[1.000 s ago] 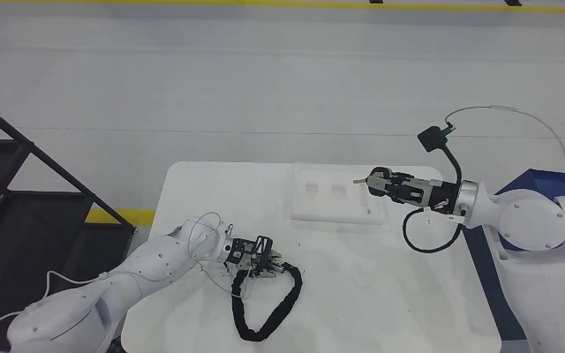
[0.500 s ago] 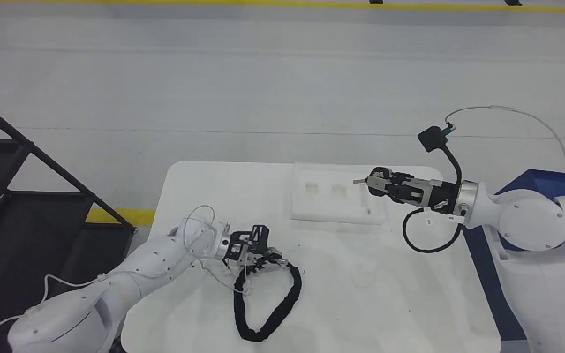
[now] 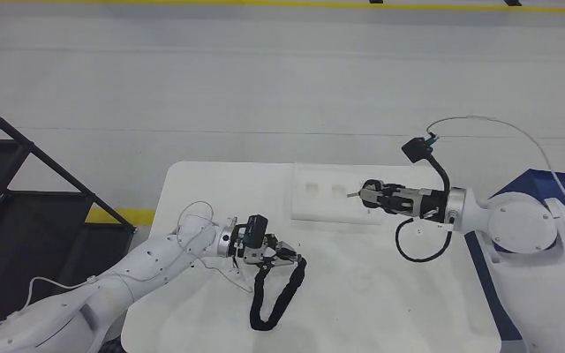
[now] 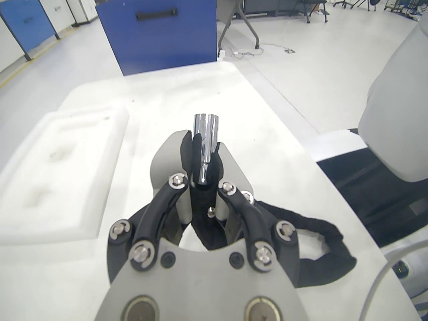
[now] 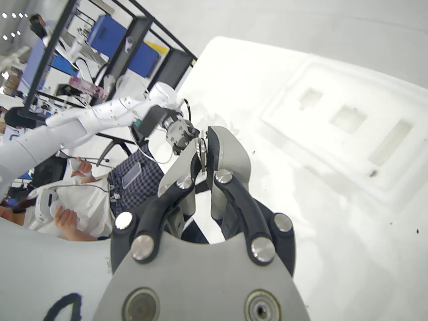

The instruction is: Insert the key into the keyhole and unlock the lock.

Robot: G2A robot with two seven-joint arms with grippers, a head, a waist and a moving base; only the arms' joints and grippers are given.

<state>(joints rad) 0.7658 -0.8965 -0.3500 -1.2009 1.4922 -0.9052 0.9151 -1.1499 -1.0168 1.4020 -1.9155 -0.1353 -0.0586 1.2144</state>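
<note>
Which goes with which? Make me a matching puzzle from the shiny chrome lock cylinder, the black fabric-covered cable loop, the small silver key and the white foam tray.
1 chrome lock cylinder
2 black fabric-covered cable loop
3 small silver key
4 white foam tray

A in the right gripper
B flat on the white table
C in the left gripper
D trailing behind the cylinder

Pairs: 1-C, 2-D, 3-A, 4-B

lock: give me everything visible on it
The lock is a cable type. A short polished chrome cylinder, its end pointing away from the wrist, joins a loop sheathed in black fabric. The left gripper is shut on the cylinder's narrower neck, holding it over the white table. The loop trails behind the gripper and seems to droop onto the tabletop. No keyhole can be made out.
</note>
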